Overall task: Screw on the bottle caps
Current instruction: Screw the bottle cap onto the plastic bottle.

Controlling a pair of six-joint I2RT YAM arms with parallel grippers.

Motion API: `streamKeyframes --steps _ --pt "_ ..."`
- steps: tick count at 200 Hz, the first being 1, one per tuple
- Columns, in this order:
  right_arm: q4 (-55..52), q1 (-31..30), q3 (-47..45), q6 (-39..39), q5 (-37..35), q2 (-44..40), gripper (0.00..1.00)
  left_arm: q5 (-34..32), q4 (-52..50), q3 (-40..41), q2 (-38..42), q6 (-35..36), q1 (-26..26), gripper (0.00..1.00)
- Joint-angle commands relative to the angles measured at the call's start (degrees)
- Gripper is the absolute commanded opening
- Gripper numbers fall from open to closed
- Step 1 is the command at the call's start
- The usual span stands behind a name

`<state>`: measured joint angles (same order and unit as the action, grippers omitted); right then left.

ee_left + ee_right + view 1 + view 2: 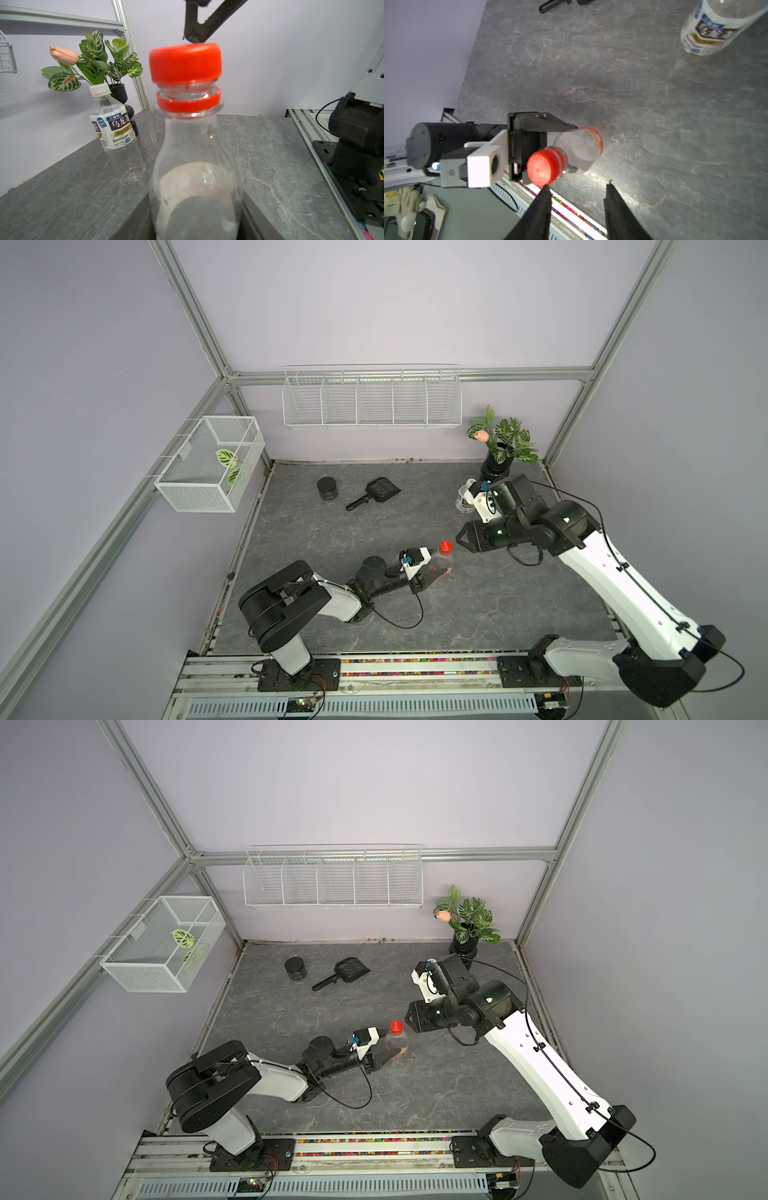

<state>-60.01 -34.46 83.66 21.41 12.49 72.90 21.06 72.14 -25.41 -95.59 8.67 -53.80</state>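
- The red cap (185, 62) is sitting on the neck of the tall bottle (195, 166), with a strip of clear neck showing between it and the red ring below.
- The tall bottle is standing near the middle of the tabletop (498, 605). The left pincer (436, 572) is clamping it high on the body, a finger on each side, and the left arm is reaching in almost level.
- The right pincer (578, 184) is hanging just by the cap, jaws spread with nothing between them. In the left wrist view, one fingertip is meeting the cap's top edge.
- Well apart, toward the far right corner, the short bottle (465, 499) is standing upright wearing the white cap (99, 89), just beside the black vase (496, 464) of leaves. In both top views the right arm's wrist is covering part of it.
- Far left, a black jar (327, 488) and a black scoop (374, 493) are lying near each other, away from both arms.
- A wire rack (372, 398) and a mesh basket (208, 464) are hanging on the walls.
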Motion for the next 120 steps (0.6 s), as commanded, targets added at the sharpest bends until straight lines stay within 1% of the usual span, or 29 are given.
streamKeyframes --steps 1,24,75,120 --pt "9.7 0.1 -1.2 -2.8 7.3 1.9 0.4 1.7 -6.1 0.3 -1.9 -1.5 -0.4 0.56" --pt "10.3 0.2 -1.3 -4.4 7.7 3.2 0.35 1.9 -6.3 0.1 -1.9 -1.5 -0.3 0.56" --pt "6.8 0.5 -1.1 -5.2 7.8 4.9 0.23 1.4 -7.0 0.0 -1.6 -1.1 -0.3 0.56" --pt "4.7 0.8 -1.2 -5.4 7.8 4.1 0.21 1.6 -7.2 -0.1 -1.6 -1.2 -0.4 0.56"
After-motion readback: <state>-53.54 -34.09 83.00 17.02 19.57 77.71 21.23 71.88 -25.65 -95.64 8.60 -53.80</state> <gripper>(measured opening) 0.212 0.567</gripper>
